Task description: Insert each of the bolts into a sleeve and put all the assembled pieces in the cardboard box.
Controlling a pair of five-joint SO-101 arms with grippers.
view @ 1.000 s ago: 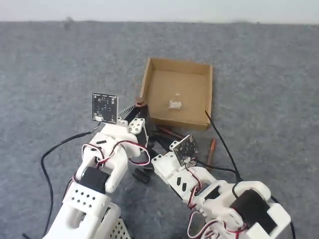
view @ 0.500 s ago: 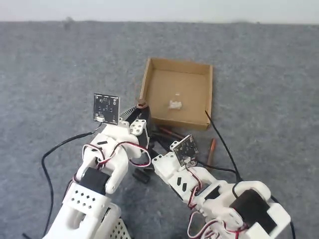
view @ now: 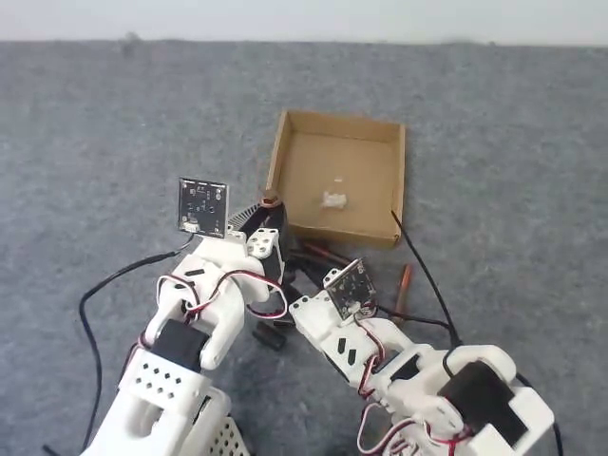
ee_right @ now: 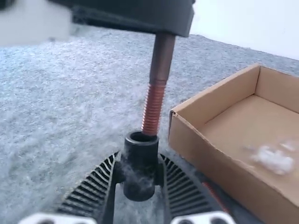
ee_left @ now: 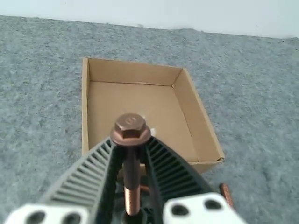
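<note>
Since one second ago, the left gripper [ee_left: 130, 142] has come a little nearer to the right arm, carrying its bolt [ee_left: 131, 168] with it. The right arm has stayed still.

The raised marks on the bolt head are too blurred to read, and the print on the two camera boards [view: 200, 206] is too small to read.

There are three bolts. The first is held upright, head up, with the left gripper's fingers closed on its shank. One loose bolt [view: 326, 253] lies on the grey carpet [view: 114, 142] just in front of the cardboard box [view: 276, 171]. Another loose bolt [view: 404, 282] lies near the box's front corner.

There are two sleeves. The right gripper [ee_right: 138, 163] has its fingers closed around one black sleeve [ee_right: 138, 156], which stands with its opening up. A second sleeve [view: 271, 334] lies on the carpet between the two arms.

The threaded end of the held bolt meets the mouth of the held sleeve, beside the front wall of the box. How deep it goes in, I cannot tell.

The one box is open, with one white scrap [view: 332, 200] inside. In the high view the left gripper covers the right gripper's fingertips and the held sleeve, and the first loose bolt is partly hidden.
</note>
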